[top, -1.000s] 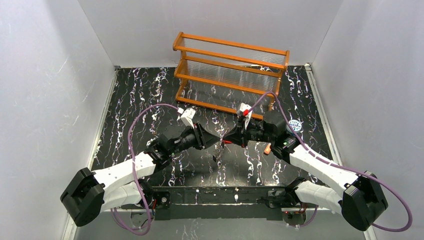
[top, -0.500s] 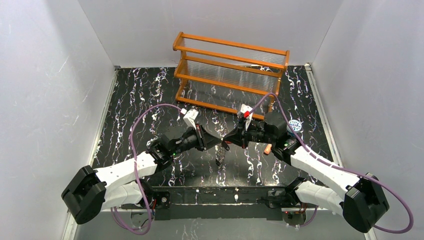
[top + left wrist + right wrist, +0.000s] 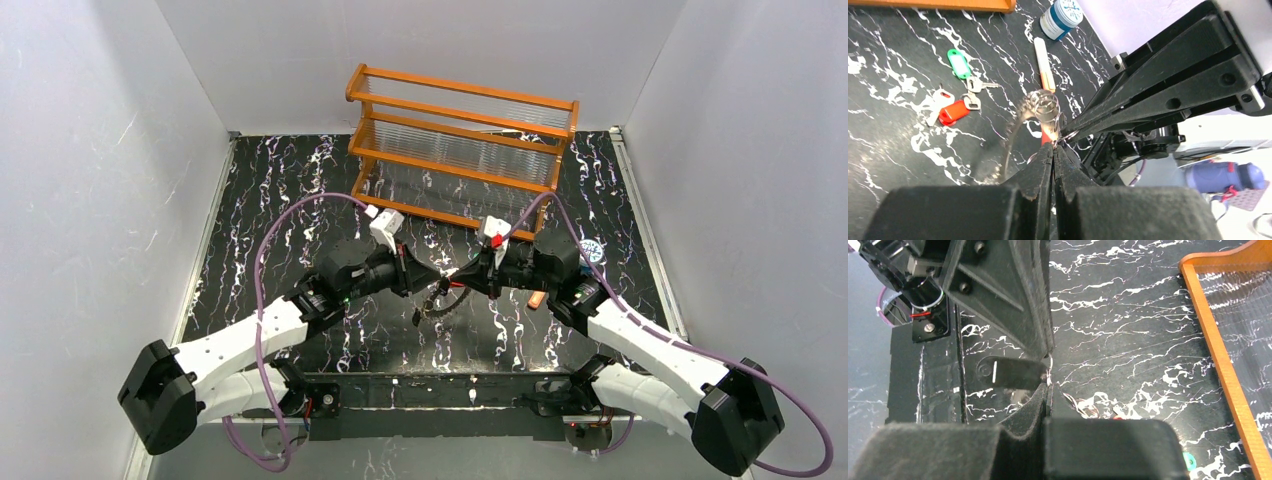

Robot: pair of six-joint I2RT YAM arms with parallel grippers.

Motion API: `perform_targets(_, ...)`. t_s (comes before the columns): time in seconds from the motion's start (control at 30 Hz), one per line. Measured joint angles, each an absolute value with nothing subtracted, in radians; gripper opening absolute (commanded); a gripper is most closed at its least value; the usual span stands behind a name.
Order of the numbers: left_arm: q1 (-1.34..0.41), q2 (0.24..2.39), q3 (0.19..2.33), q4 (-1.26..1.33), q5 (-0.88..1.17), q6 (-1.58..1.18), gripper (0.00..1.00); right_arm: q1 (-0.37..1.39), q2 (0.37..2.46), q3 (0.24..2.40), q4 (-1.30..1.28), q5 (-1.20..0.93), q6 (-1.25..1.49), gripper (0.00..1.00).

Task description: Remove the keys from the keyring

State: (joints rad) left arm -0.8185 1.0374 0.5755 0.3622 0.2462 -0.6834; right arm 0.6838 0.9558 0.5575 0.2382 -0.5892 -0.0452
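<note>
Left gripper (image 3: 1053,148): part-open 1 second ago, its jaws are now pressed together at a thin wire loop (image 3: 1068,134); whether they grip it cannot be told.
Right gripper (image 3: 1048,389): unchanged, clamped on the keyring (image 3: 1009,145).
The keyring: in the air between both tips, mid-table.
The keys (image 3: 954,112): 2 loose on the table (image 3: 898,150), near the tube (image 3: 1044,60).
Meaning: both arms now seem braced to work off another key.

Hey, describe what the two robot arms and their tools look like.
The left arm and right arm have white shells and black joint housings. A purple cable loops along each. The left tool and right tool are black, each with two long tapered fingers. A white block tops each wrist.
</note>
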Motion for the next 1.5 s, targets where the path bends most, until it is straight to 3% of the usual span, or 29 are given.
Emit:
perform_targets(0.43,-0.820,1.061,0.781,0.062,0.323,-0.400,0.00,0.688,0.935,0.506,0.229,-0.631,-0.236,0.01)
perform_targets(0.57,-0.820,1.066,0.788,0.009,0.326,-0.371,0.20,0.690,0.934,0.506,0.231,-0.622,-0.255,0.01)
perform_targets(0.73,-0.820,1.066,0.788,-0.027,0.325,-0.375,0.34,0.695,0.932,0.506,0.233,-0.593,-0.257,0.01)
perform_targets(1.03,-0.829,1.066,0.738,0.028,0.324,-0.327,0.41,0.702,0.939,0.507,0.234,-0.586,-0.215,0.01)
perform_targets(1.33,-0.829,0.985,0.450,0.269,0.301,-0.195,0.45,0.702,0.937,0.511,0.234,-0.626,-0.169,0.01)
perform_targets(1.5,-0.829,0.968,0.426,0.351,0.356,-0.111,0.46,0.702,0.935,0.514,0.227,-0.675,-0.164,0.01)
